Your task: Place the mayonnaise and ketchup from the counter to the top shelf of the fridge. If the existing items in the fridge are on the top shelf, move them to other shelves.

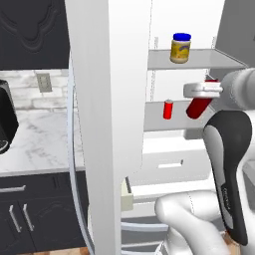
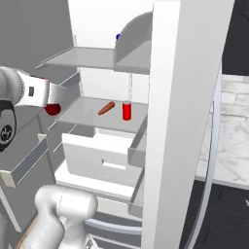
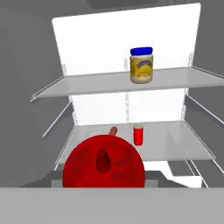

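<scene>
The fridge door (image 1: 107, 114) stands open. The mayonnaise (image 1: 180, 48), a cream jar with a blue cap, stands on the top shelf (image 1: 211, 60); the hand view shows the mayonnaise (image 3: 141, 65) upright on that top shelf (image 3: 87, 85). My gripper (image 1: 202, 97) is shut on the ketchup (image 1: 200, 106), a red bottle held tilted in front of the fridge cavity, about level with the second shelf (image 3: 175, 140). In the hand view the ketchup (image 3: 103, 163) points its nozzle back toward the camera. A red can (image 3: 138, 134) and an orange-red oval item (image 3: 113, 131) rest on the second shelf.
White drawers (image 2: 104, 155) sit below the second shelf, the upper one pulled out a little. The marbled counter (image 1: 40, 139) lies left of the door, with a black appliance (image 1: 5, 122) on it. Door bins (image 2: 29, 160) jut out at the left.
</scene>
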Motion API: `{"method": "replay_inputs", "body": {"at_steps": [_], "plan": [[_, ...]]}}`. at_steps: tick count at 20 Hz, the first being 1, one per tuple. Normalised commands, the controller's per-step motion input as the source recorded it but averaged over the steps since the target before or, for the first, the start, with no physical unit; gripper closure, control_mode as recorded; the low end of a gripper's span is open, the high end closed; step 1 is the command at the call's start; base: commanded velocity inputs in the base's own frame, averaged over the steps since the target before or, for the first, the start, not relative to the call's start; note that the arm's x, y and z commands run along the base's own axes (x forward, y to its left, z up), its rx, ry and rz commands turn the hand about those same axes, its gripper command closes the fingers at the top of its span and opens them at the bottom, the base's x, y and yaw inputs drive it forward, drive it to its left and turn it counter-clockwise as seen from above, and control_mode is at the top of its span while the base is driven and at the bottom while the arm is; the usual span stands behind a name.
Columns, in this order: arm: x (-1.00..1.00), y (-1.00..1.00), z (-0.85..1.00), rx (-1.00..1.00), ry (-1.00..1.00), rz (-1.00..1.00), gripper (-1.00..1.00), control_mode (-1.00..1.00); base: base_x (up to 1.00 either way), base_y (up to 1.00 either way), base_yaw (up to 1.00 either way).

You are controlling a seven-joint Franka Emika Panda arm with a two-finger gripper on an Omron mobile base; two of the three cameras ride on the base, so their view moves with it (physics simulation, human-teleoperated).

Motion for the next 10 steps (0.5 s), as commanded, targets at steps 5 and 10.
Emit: {"method": "replay_inputs", "body": {"at_steps": [5,10], "plan": [[0.91,0.35,0.76,-0.1,-0.14,0.05,1.0,-1.0,0.0,0.0,0.0],[0.84,0.08,0.51,-0.08,-0.03,0.0,1.0,-1.0,0.0,0.0,0.0]]}}
